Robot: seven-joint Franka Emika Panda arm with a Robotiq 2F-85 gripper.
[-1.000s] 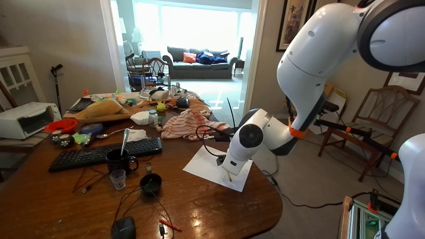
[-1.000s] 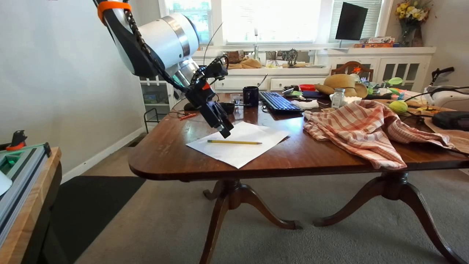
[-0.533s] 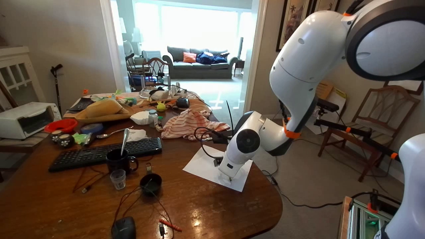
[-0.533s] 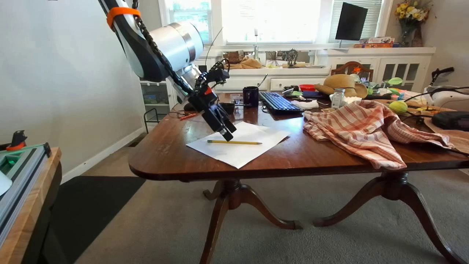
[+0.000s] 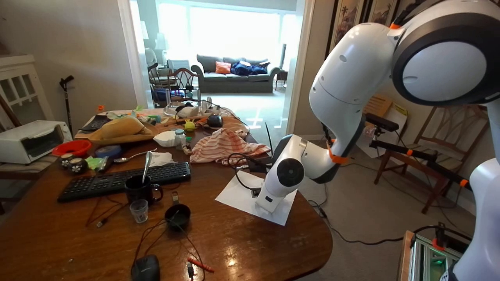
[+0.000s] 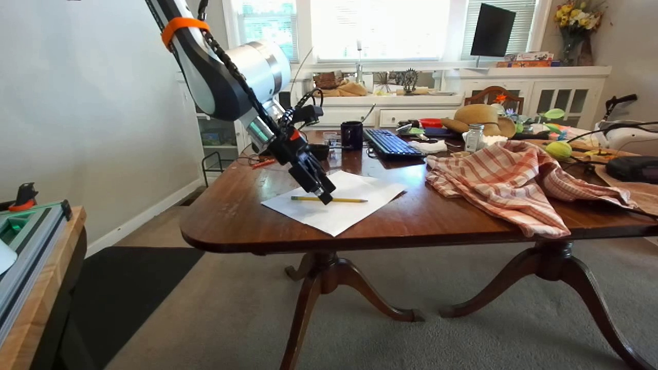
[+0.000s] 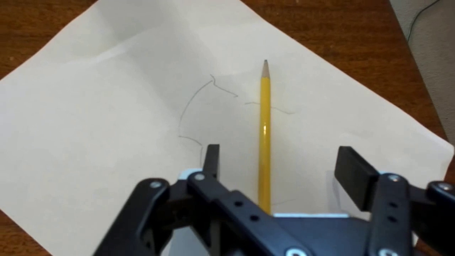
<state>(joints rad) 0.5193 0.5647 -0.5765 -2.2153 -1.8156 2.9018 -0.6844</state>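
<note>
A yellow pencil (image 7: pixel 265 138) lies flat on a white sheet of paper (image 7: pixel 106 124), its tip toward the top of the wrist view. Thin curved pencil lines mark the paper around it. My gripper (image 7: pixel 279 165) is open and empty, with one finger on each side of the pencil, the left finger nearer; neither visibly touches it. In an exterior view my gripper (image 6: pixel 325 195) points down at a slant just over the pencil (image 6: pixel 352 200) and paper (image 6: pixel 334 221). In an exterior view the paper (image 5: pixel 238 195) shows, but the arm hides the pencil and fingers.
On the wooden table (image 5: pixel 234 249) are a keyboard (image 5: pixel 105 181), a black mug (image 5: pixel 136 191) with a spoon, a clear cup (image 5: pixel 139 210), a small black pan (image 5: pixel 177 216), a mouse (image 5: pixel 145 268) and cables. A striped cloth (image 6: pixel 504 174) lies beyond the paper. The table's edge (image 6: pixel 308 246) is near.
The arm has come down, and my gripper has moved lower and along the pencil toward its middle in an exterior view. The pencil and paper have not moved.
</note>
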